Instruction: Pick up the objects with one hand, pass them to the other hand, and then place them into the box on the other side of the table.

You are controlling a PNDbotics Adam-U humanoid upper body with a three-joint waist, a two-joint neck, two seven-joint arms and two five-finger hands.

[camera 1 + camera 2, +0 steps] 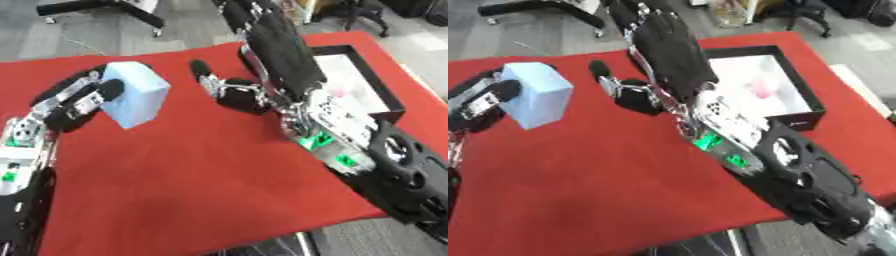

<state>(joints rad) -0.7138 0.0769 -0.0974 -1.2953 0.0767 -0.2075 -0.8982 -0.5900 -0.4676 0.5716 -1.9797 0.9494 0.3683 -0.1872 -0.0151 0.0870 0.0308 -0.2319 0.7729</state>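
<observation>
A pale blue box-shaped object (136, 94) is held above the red table by my left hand (87, 97), whose fingers and thumb curl round its left side. My right hand (271, 47) hovers to its right with fingers straight and spread, thumb (203, 71) pointing toward the blue object, a short gap between them. A black box (796, 75) with a white inside lies at the table's right edge, behind my right forearm; a pinkish thing (759, 89) lies in it.
The red cloth (192, 175) covers the table; its front edge runs along the bottom. Chair bases and grey floor lie beyond the far edge.
</observation>
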